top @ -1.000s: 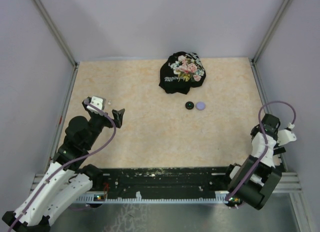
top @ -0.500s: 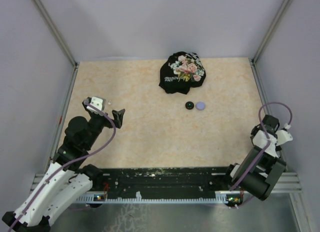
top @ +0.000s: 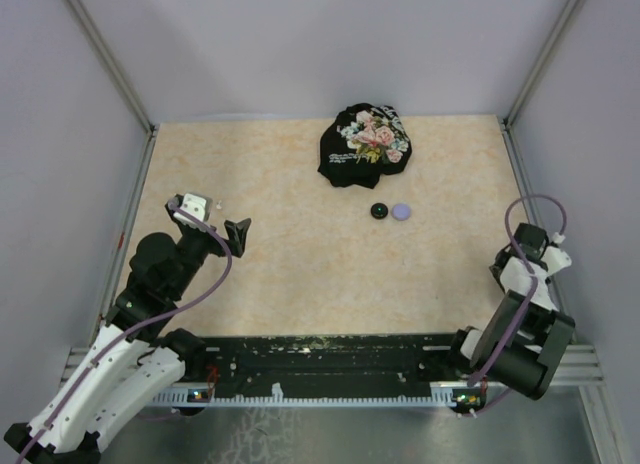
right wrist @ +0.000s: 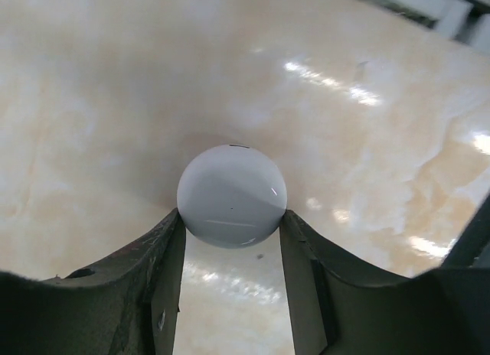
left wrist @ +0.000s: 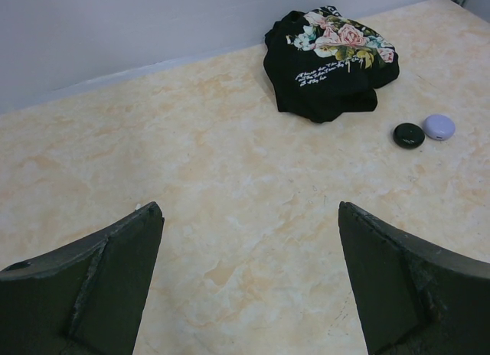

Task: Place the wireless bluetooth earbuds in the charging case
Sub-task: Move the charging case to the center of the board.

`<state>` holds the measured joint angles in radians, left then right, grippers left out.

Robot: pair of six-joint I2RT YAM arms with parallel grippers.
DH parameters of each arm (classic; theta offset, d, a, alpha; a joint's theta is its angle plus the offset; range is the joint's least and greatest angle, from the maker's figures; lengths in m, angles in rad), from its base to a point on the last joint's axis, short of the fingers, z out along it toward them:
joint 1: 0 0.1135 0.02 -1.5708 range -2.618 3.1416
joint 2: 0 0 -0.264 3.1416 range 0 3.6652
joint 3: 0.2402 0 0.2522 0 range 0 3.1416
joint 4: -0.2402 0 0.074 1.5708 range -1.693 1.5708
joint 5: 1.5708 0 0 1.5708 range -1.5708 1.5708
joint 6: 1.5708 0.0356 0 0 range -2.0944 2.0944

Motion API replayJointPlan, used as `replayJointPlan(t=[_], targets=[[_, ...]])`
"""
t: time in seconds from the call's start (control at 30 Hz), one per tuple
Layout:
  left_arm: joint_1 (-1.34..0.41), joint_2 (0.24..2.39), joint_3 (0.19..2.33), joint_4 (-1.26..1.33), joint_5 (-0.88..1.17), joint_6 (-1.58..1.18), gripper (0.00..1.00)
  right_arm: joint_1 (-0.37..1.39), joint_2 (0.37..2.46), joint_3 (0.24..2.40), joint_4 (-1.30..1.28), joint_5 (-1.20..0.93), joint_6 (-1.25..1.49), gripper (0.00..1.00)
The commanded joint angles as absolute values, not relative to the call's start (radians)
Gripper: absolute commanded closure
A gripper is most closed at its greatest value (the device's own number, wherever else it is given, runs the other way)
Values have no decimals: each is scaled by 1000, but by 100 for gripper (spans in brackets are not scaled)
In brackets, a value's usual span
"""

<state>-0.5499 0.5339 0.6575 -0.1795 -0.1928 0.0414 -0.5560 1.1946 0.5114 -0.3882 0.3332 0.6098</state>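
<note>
right arm (top: 522, 319): folded tight at the near right corner of the table (top: 300, 274), wrist tipped down toward the surface, purple cable looped above it.
right pincer (right wrist: 231, 214): clamped on a white puck (right wrist: 232, 195); both fingers (right wrist: 157, 278) press its sides, one left and one right. The puck sits low over the table with its shadow right beneath; I can't tell whether it is touching or just off.
hidden (right): in the top view the wrist covers the pincer tips and the white puck, so neither shows there.
left arm (top: 150, 284): reaches up from the near left corner and is bent at the elbow, with the wrist pointing across the table toward the far right.
left pincer (top: 215, 222): spread wide with nothing between the fingers, only bare table in the gap in the wrist view.
earbuds (top: 219, 201): tiny pale bits on the table just beyond the left pincer, near the left edge. Too small to make out their shape. In the wrist view one white bit peeks out at a fingertip, mostly hidden.
black puck (top: 379, 211): mid-table on the right side, just beside a lavender puck (top: 402, 211); I can't tell whether they touch.
black floral cloth (top: 363, 144): crumpled at the far edge, near the two pucks but apart from them.
</note>
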Motion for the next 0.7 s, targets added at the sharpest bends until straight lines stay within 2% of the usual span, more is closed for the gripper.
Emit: replayJointPlan(t=[0.0, 0.33, 0.67], targets=[[-555, 532, 655, -152, -185, 38, 0, -392, 1209, 550, -446, 289, 620, 58], [-553, 548, 655, -155, -192, 38, 0, 138, 1258, 679, -586, 367, 744, 59], [-553, 569, 655, -161, -201, 38, 0, 637, 1494, 941, -673, 417, 815, 59]])
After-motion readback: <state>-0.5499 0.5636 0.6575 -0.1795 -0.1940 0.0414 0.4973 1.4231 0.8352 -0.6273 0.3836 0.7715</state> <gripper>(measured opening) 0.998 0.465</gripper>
